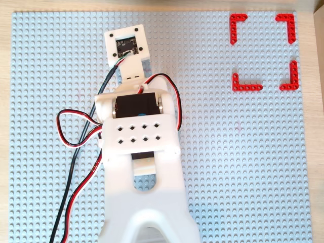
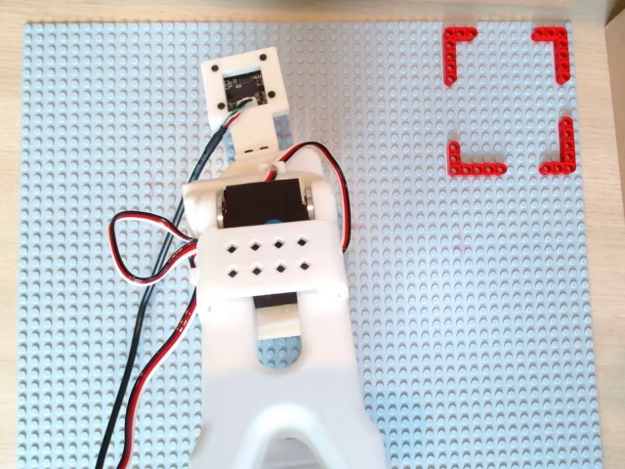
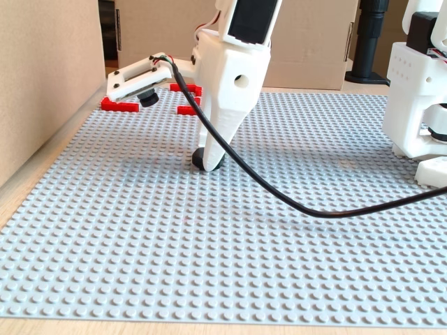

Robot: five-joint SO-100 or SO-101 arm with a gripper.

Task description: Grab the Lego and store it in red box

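Note:
In the fixed view my white gripper points straight down, its tip at the dark Lego, which rests on the grey studded baseplate. Only one broad finger shows side-on, so I cannot tell whether the jaws are closed on the piece. In both overhead views the arm and its wrist camera mount cover the Lego and the fingertips. The red box, made of four red corner pieces, lies at the plate's top right in both overhead views and shows behind the gripper in the fixed view.
Red and black cables loop to the left of the arm. A black cable hangs low over the plate. The arm's white base stands at the right. A cardboard wall runs along the left edge.

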